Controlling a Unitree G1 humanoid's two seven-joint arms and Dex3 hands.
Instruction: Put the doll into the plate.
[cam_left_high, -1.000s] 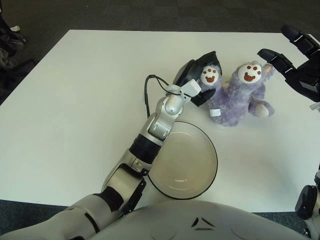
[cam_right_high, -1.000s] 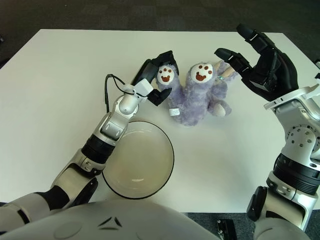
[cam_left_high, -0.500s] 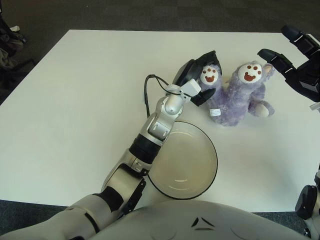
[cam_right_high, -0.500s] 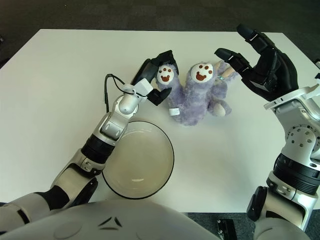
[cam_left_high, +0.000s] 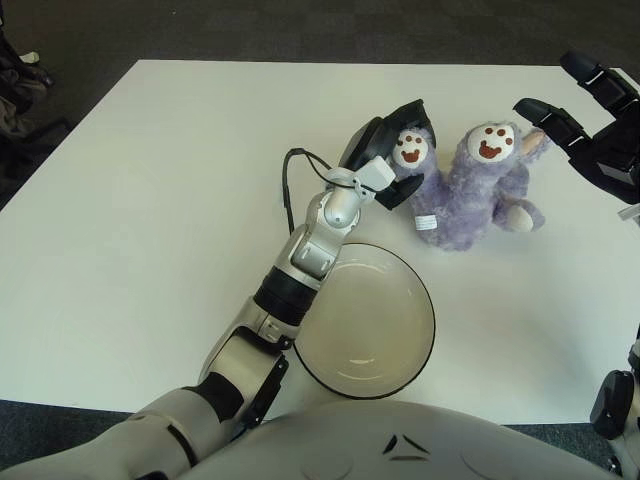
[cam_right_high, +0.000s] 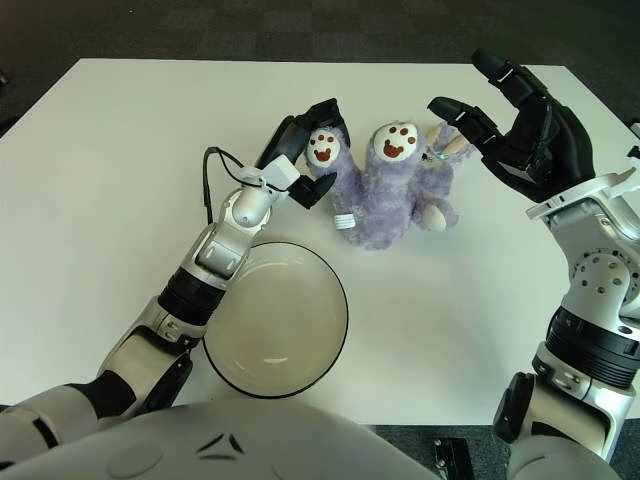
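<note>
Dolls: I count one purple plush doll (cam_right_high: 395, 195), lying just right of my left hand, with two white paw soles turned up.
Plates: I count one, a round black-rimmed plate (cam_right_high: 275, 320), just below my left hand's wrist, nearer me.
Hands: I count two; my left hand (cam_right_high: 300, 160) has its dark fingers around the doll's left paw, my right hand (cam_right_high: 525, 125) shows spread just right of the doll.
Tables: I count one white table (cam_right_high: 120, 160) under both hands.
Cables: I count one black cable (cam_right_high: 210, 185) looping just left of my left hand's wrist.
</note>
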